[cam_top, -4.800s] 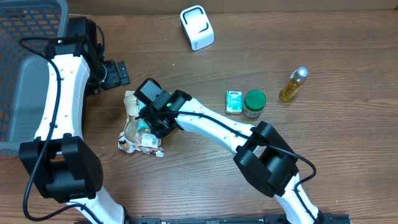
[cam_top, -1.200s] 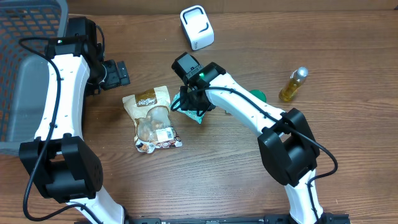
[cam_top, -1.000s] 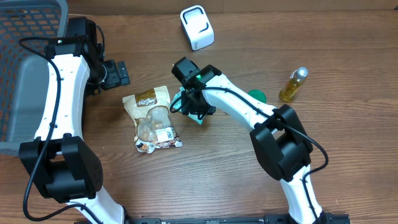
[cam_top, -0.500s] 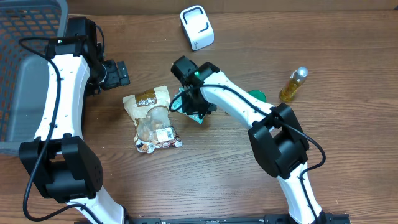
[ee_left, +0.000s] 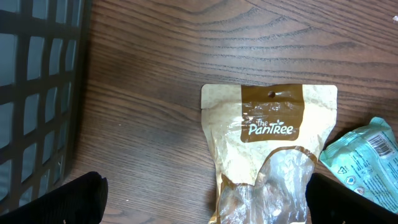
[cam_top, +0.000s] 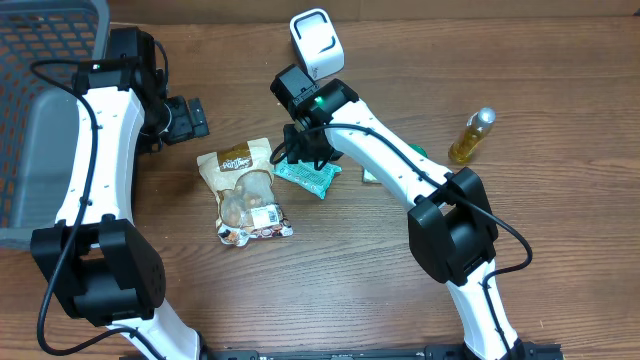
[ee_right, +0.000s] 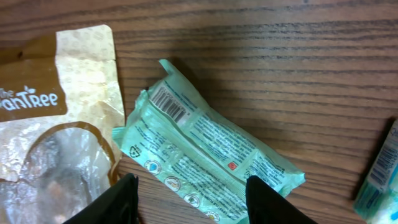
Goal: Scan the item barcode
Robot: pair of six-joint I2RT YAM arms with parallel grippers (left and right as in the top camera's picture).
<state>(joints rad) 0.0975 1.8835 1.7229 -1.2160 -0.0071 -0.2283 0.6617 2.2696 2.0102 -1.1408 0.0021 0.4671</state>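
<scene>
Brown wooden table (cam_top: 560, 250) carries a dark plastic mesh basket (cam_top: 40, 60) at its left edge. A cream-and-brown windowed snack pouch (cam_top: 245, 190) lies flat. Just beside it, on its right, the mint-green crinkled plastic packet (ee_right: 205, 149) lies flat on the wood, its black barcode (ee_right: 169, 104) facing up near one end. The white boxy scanner (cam_top: 316, 42) stands apart at the far edge. The right gripper (ee_right: 193, 199) hovers over the packet, fingers spread, grasping nothing; the left gripper (cam_top: 188, 117) is wide and empty. The scan looks undone: the packet must be lifted and shown.
</scene>
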